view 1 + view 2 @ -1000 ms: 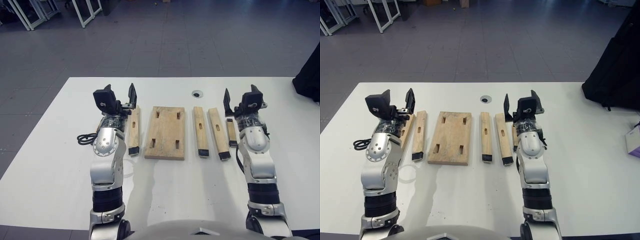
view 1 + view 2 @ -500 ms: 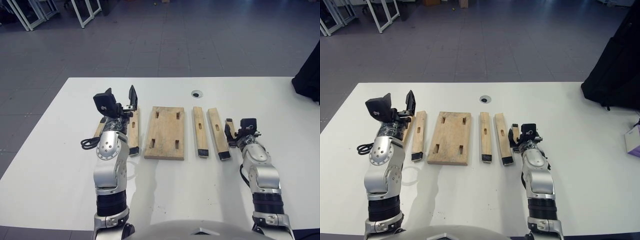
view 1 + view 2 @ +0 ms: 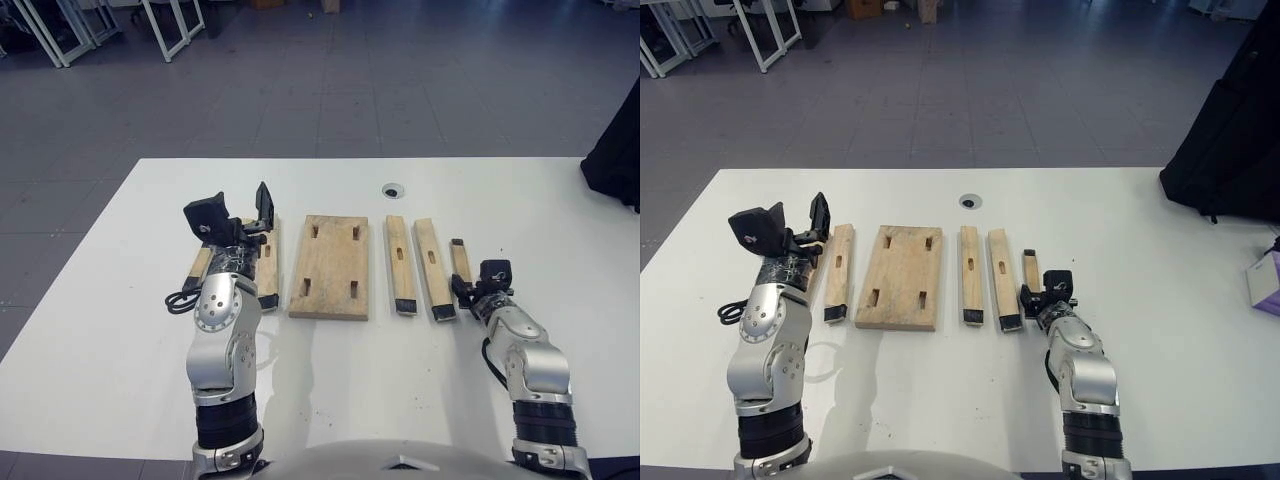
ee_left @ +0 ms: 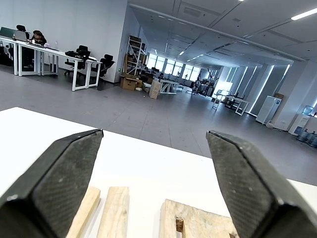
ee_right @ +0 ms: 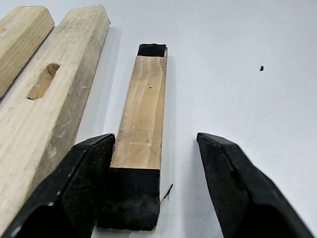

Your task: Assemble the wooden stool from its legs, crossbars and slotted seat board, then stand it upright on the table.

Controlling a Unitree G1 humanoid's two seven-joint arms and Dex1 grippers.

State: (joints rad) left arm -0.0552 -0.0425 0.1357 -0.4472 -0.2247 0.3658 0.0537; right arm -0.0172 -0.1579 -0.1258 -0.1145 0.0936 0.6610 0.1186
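The slotted seat board (image 3: 330,265) lies flat mid-table. Left of it are a black-tipped leg (image 3: 267,262) and a thinner bar (image 3: 199,262). To its right lie two more legs (image 3: 400,263) (image 3: 432,268) and a short crossbar (image 3: 460,260). My left gripper (image 3: 240,212) is raised above the left leg's far end, open and holding nothing. My right gripper (image 3: 475,288) sits low on the table at the short crossbar's near end. In the right wrist view this gripper (image 5: 156,141) is open, its fingers either side of the crossbar's (image 5: 141,124) black-tipped end without closing on it.
A round cable hole (image 3: 393,187) sits in the white table behind the parts. A black cable (image 3: 178,300) loops beside my left arm. A dark bag (image 3: 1230,150) stands off the right edge and a small box (image 3: 1268,283) lies at the far right.
My right arm has come down from a raised pose to the table, bringing its open gripper around the near end of the short crossbar. The left arm has barely shifted.
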